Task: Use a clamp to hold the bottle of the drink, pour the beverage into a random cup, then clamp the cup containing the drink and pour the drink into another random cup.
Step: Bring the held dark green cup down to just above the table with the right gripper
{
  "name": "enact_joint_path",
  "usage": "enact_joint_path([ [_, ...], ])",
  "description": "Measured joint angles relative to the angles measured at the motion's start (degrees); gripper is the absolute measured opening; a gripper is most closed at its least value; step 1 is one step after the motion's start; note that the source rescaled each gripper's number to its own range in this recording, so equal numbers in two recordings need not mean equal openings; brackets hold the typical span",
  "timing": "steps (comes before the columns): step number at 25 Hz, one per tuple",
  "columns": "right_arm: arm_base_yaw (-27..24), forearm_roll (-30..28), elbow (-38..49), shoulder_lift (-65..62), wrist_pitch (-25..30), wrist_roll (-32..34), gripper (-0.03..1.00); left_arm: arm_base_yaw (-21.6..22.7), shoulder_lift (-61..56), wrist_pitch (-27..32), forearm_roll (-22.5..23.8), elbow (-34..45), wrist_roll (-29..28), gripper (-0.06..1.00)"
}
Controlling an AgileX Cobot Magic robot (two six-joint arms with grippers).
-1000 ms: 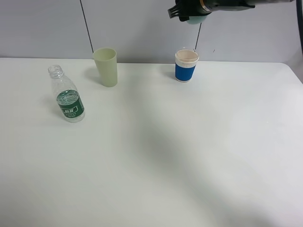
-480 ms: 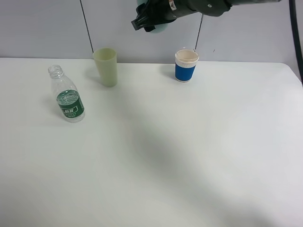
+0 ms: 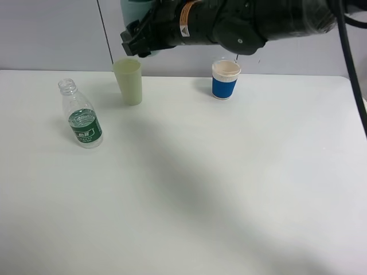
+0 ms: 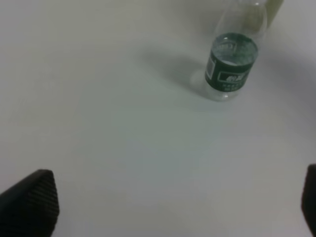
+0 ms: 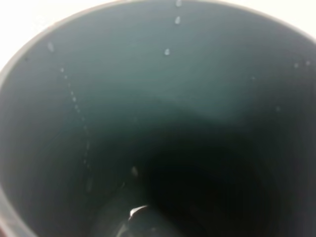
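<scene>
Right arm [image 3: 229, 20] apparently holding teal cup [image 5: 158, 128], above green cup [image 3: 128, 81]

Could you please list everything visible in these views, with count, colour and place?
Bottle: one, clear plastic with a green label, uncapped, upright on the left of the table.
Pale green cup: one, upright at the back of the table, right of the bottle.
Blue-sleeved cup: one, white rim with a blue band, upright at the back, right of centre.
Teal cup: one, droplets on its inner wall, held up above the pale green cup.
Table: one, white.
Right gripper: one, black, shut on the teal cup, above the pale green cup.
Left gripper: one, black, open, over bare table short of the bottle.
</scene>
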Motion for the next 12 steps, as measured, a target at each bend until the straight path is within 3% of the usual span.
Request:
enact_joint_path([
  [5,0.1,0.0,7.2,0.0,-5.2,-1.2,0.0,0.0,0.0,0.0,0.0,0.0,0.0,1.0],
  [12,-0.5,0.4,16.4,0.0,-8.5,-4.0,0.0,0.0,0.0,0.0,0.0,0.0,0.0,1.0],
])
